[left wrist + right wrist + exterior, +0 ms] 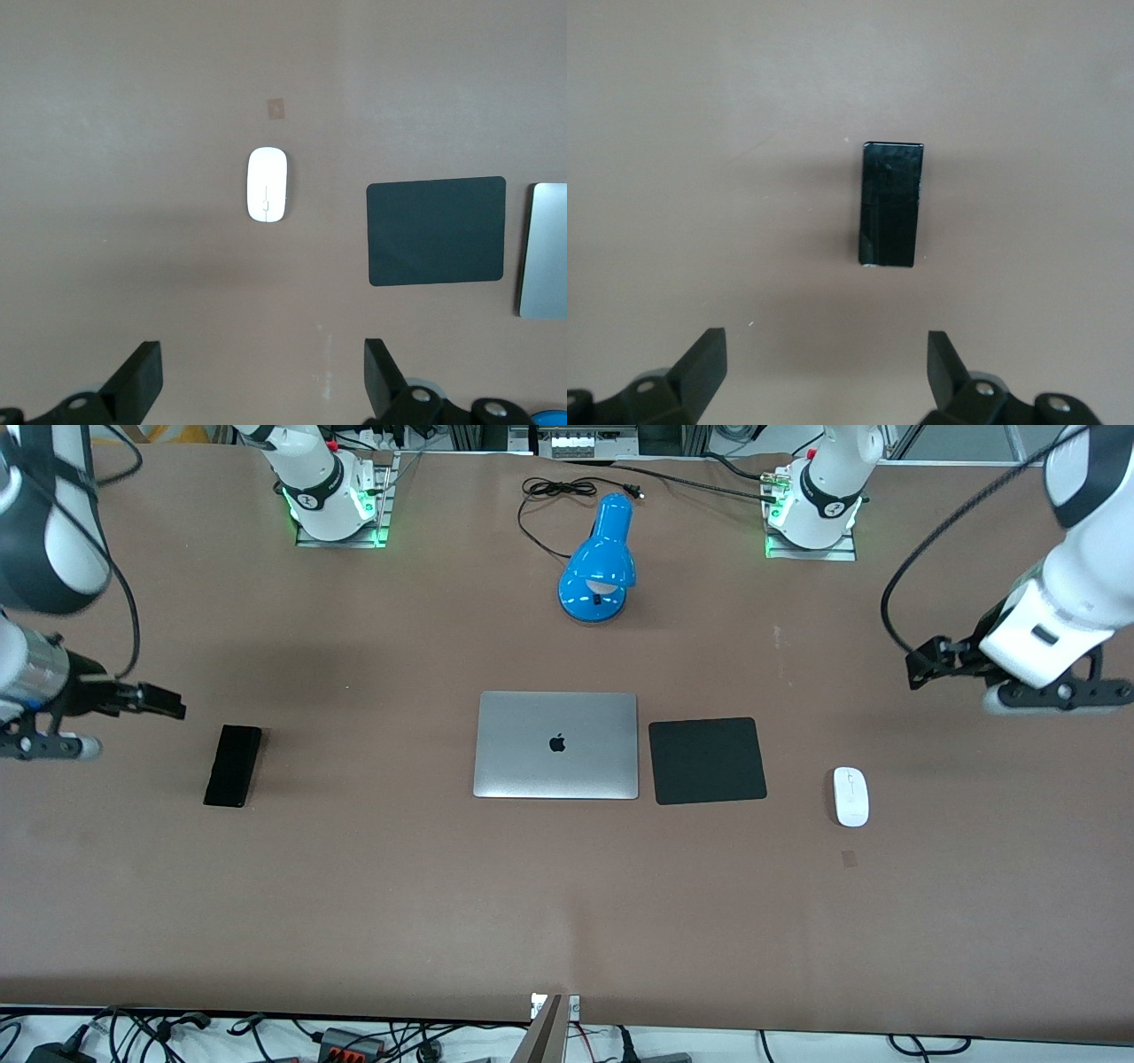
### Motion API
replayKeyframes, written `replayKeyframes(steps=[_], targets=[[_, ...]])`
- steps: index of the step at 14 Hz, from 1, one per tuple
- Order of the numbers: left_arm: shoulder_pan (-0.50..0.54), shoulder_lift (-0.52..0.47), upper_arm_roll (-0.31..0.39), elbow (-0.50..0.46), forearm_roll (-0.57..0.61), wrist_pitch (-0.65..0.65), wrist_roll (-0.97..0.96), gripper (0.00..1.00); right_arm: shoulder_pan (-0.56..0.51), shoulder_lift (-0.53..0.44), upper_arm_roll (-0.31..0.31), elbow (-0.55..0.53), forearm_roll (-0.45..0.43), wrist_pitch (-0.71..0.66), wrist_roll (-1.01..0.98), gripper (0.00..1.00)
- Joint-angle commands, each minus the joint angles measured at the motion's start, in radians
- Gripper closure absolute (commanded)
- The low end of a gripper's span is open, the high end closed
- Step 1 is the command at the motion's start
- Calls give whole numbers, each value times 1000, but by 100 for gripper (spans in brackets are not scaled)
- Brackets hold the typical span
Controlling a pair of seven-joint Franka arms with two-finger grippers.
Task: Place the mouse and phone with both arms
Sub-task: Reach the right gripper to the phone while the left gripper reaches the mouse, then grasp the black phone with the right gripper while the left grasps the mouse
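Note:
The white oval mouse lies on the brown table toward the left arm's end, and shows in the left wrist view. My left gripper hangs open and empty over bare table close to the mouse, its jaws wide apart. The black phone lies flat toward the right arm's end, and shows in the right wrist view. My right gripper hangs open and empty over bare table beside the phone, its jaws wide apart.
A closed silver laptop lies mid-table, with a square black pad between it and the mouse. A blue desk lamp with a black cord stands farther from the camera. A small tape mark lies near the mouse.

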Motion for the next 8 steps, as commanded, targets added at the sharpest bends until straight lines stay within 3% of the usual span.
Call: replayKeyframes(steps=[1, 4, 8], targets=[[5, 208, -2, 148, 0, -10, 4, 0, -16, 78, 8, -2, -22, 59, 8, 0], [7, 355, -4, 169, 87, 97, 18, 0, -31, 192, 0, -3, -24, 160, 24, 0], [28, 475, -1, 104, 103, 275, 58, 0, -77, 351, 0, -23, -24, 335, 22, 0]])
